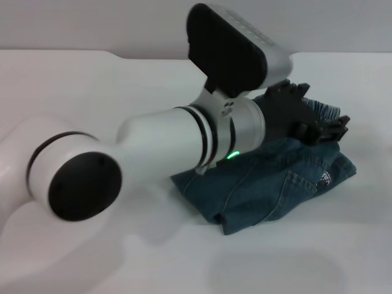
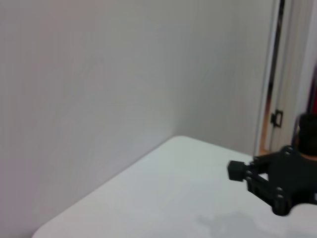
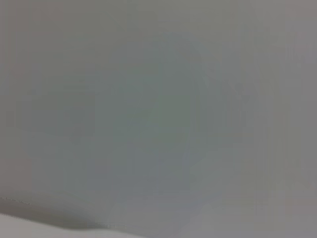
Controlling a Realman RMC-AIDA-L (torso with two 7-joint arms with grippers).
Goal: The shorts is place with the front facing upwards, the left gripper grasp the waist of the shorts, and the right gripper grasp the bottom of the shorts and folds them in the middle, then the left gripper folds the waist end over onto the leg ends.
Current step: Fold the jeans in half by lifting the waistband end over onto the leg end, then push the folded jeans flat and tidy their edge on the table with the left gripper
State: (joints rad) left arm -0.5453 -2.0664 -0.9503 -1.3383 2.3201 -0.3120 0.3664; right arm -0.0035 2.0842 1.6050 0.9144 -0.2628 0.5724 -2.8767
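A large white robot arm fills the middle of the head view, reaching from about nine o'clock toward between two and three o'clock across a white table. It hides a good part of what lies behind it. At its far end sits a silver wrist with a small green light, and beyond that the left gripper, a black claw, hangs over the shorts. Whether its fingers are apart, together or pinching the cloth cannot be told from here. The shorts lie on the table at about four o'clock from the picture's centre, folded into a compact blue denim bundle, with a gathered waistband edge showing just under the claw and a small printed patch near three o'clock. The left wrist view shows a pale wall, a corner of the white table and a black claw at four o'clock; its finger state is also unclear. The right wrist view shows only a blank grey surface, and the right gripper appears nowhere.
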